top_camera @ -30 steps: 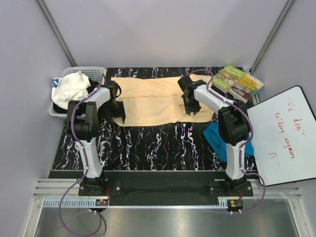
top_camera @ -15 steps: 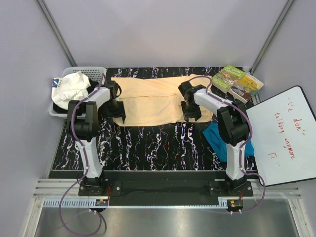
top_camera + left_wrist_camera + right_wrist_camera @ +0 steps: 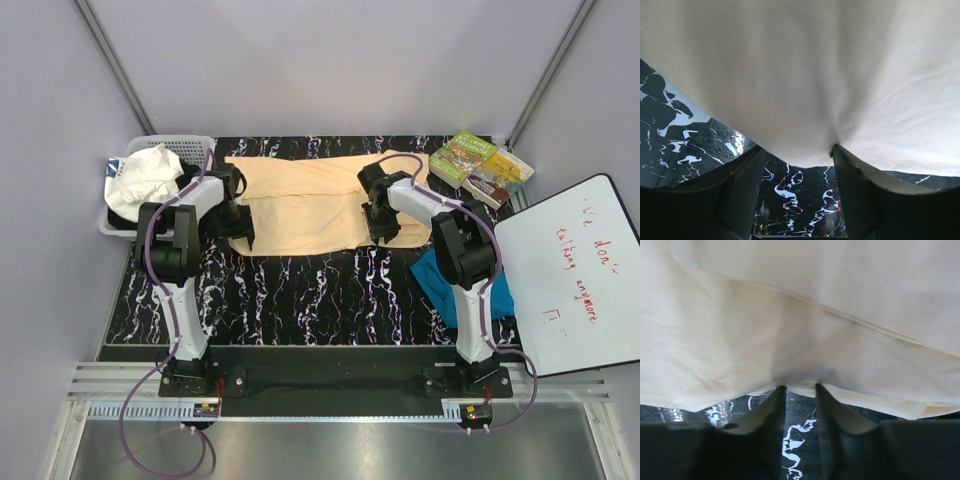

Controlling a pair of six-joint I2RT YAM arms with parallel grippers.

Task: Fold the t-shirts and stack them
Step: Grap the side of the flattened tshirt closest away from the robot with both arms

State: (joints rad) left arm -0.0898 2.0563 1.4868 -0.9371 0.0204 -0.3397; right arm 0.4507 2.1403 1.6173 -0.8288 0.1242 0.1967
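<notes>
The peach-yellow t-shirt (image 3: 310,200) lies spread on the far half of the table (image 3: 300,290), its long axis running left to right, so both arms meet it along the same near hem and the cloth lies mostly beyond them, away from the bases. The left end effector (image 3: 241,228) sits at the near-left corner of the shirt, and the right end effector (image 3: 381,228) at the near edge toward its right end, well apart from the left. In the right wrist view its fingers (image 3: 840,435) stand almost together, with the hem puckered just at their tips, so I judge it still closing on the cloth. In the left wrist view the 2 fingers (image 3: 740,195) stand apart with the hem lying between their tips (which are visible), so they do not pinch it yet. The teal-blue t-shirt (image 3: 437,275) lies crumpled on the right side of the table, partly behind the right arm and nearer to it than to the left; it looks unfolded. With both grippers at 1 long edge, the likely next move is a lengthwise fold, carrying that hem away from the bases toward the far edge, and it calls for both ends to travel level.
</notes>
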